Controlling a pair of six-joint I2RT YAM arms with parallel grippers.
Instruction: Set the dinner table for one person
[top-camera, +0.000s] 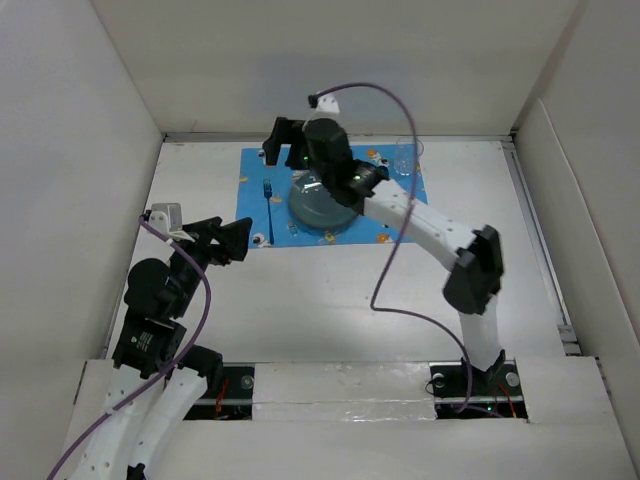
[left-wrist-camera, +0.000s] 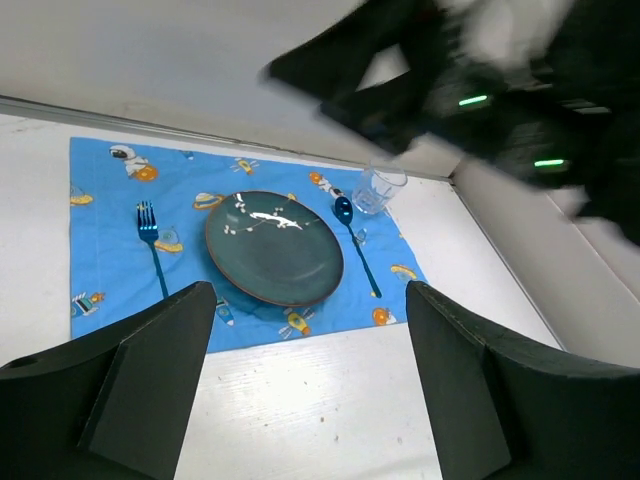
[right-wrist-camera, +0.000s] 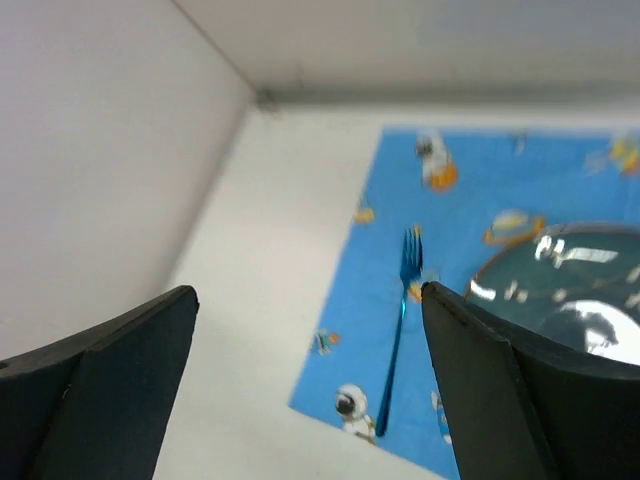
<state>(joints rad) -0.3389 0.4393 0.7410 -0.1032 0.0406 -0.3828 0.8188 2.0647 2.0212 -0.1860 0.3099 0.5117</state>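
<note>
Left wrist: dinner table below left gripper

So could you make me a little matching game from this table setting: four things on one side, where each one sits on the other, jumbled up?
Things:
1. fork
2. plate
3. spoon
4. glass

Places:
A. middle of the blue placemat
B. at the mat's far right corner
C. just left of the plate
D. just right of the plate

Pairs: 1-C, 2-A, 3-D, 4-B
</note>
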